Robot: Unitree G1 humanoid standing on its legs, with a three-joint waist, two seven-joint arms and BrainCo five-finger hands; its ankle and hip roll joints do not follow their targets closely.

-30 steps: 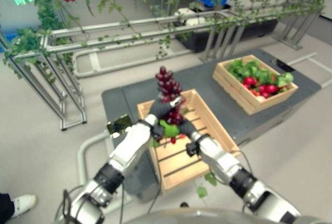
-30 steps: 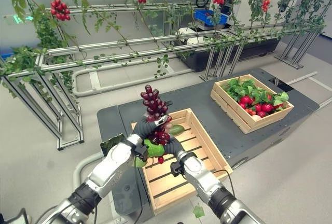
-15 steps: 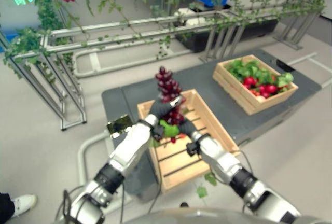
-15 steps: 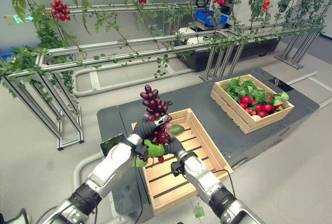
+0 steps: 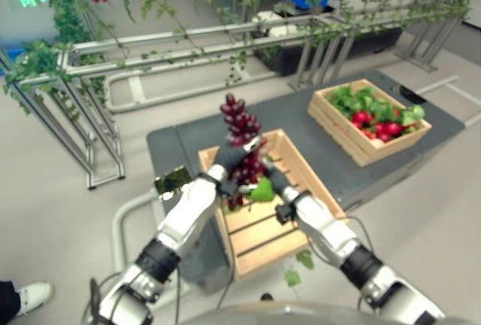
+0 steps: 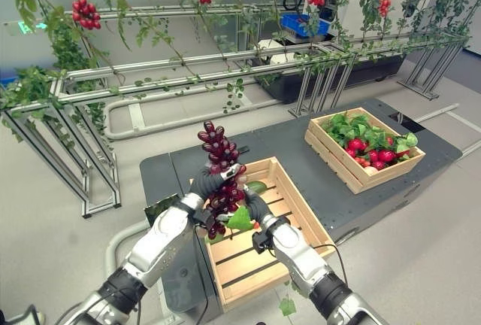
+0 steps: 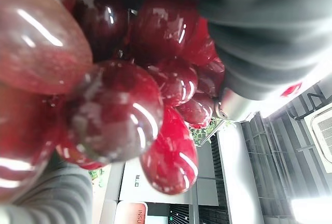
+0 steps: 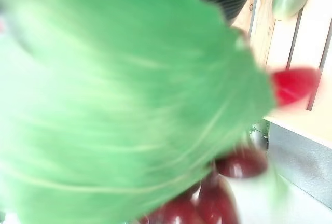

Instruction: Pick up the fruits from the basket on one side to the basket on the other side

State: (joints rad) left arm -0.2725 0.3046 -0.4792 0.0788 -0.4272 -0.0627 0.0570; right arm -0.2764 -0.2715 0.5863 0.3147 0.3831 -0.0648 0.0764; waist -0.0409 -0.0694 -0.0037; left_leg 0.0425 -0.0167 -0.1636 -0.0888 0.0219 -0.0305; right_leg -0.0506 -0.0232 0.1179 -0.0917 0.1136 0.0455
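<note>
The left hand (image 6: 213, 183) has its fingers curled round a grape bunch (image 6: 218, 148), held upright above the near crate (image 6: 301, 216) on the dark surface (image 6: 297, 148). The right hand (image 6: 254, 206) meets it from below at a green leaf (image 6: 240, 220); whether its fingers grip, I cannot tell. The far crate (image 6: 331, 153) holds red fruit and greens
</note>
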